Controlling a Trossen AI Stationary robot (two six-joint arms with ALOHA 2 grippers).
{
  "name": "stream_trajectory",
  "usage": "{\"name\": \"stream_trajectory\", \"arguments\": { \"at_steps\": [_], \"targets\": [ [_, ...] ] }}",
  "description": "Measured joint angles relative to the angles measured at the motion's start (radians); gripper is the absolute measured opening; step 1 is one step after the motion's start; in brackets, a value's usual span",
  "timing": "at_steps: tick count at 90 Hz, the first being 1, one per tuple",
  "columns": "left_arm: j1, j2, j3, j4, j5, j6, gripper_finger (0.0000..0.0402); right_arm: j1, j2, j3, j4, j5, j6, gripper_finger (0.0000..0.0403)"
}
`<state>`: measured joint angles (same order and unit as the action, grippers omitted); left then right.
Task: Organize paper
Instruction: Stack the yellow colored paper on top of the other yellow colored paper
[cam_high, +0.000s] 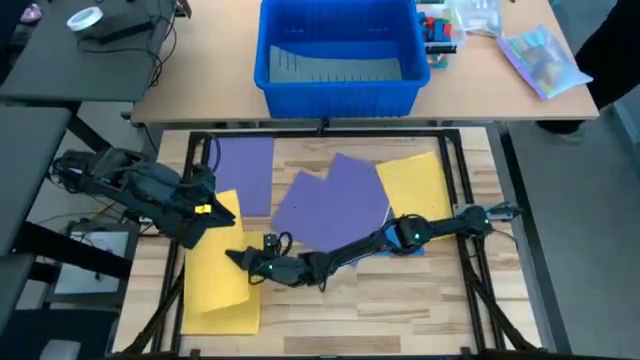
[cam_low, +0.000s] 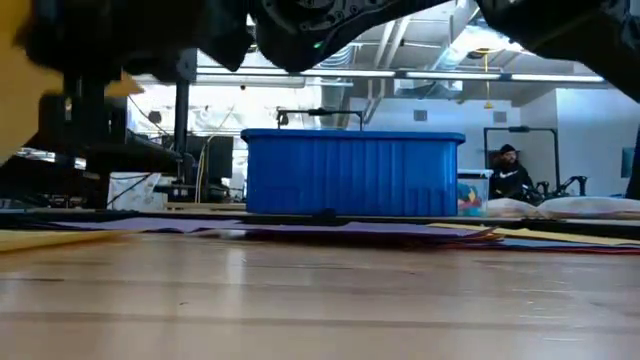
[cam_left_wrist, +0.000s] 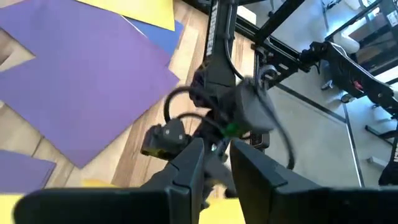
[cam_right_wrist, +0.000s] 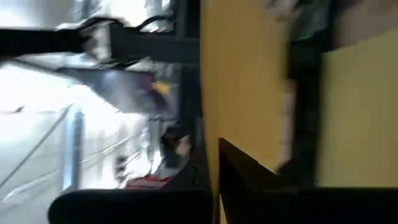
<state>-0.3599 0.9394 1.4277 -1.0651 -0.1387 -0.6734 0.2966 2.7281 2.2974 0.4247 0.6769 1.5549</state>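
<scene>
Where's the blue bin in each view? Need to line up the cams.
High: blue bin at top centre, beyond the table's far edge.
Low: blue bin at centre, behind the flat purple sheets.
Left wrist: not in it.
Right wrist: not in it.
Shared landmark: the purple sheets.

We count three yellow sheets (cam_high: 218, 278) (cam_high: 415, 185) and three purple sheets (cam_high: 245, 172) (cam_high: 352, 180) (cam_high: 320, 215) on the table. We also see one blue bin (cam_high: 338, 60) and two arms.
</scene>
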Motion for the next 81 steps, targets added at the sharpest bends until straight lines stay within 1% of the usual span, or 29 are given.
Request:
{"name": "stream_trajectory", "arguments": {
  "at_steps": [9,20,37,46,73,76,81],
  "targets": [
    [0.000,0.000,0.000,0.000,0.000,0.008,0.0061,0.021,0.027,0.040,-0.077,0.064,0.042,0.0000],
    [0.000,0.000,-0.001,0.000,0.000,0.010,0.0061,0.049,0.030,0.052,-0.137,0.087,0.044,0.0000],
    [0.000,0.000,-0.001,0.000,-0.001,0.011,0.0061,0.087,0.029,0.052,-0.141,0.089,0.043,0.0000],
    [0.000,0.004,-0.001,0.000,-0.012,0.010,0.0061,0.099,0.029,0.052,-0.140,0.115,0.034,0.0000],
    [0.000,0.022,-0.001,0.002,-0.020,-0.028,0.0061,0.079,0.029,0.052,-0.151,0.114,0.033,0.0000],
    [0.000,0.025,-0.001,0.002,-0.020,-0.028,0.0061,0.073,0.029,0.052,-0.150,0.100,0.033,0.0000],
    [0.000,0.031,-0.001,0.002,-0.020,-0.028,0.0061,0.071,0.029,0.052,-0.148,0.045,0.023,0.0004]
  ]
}}
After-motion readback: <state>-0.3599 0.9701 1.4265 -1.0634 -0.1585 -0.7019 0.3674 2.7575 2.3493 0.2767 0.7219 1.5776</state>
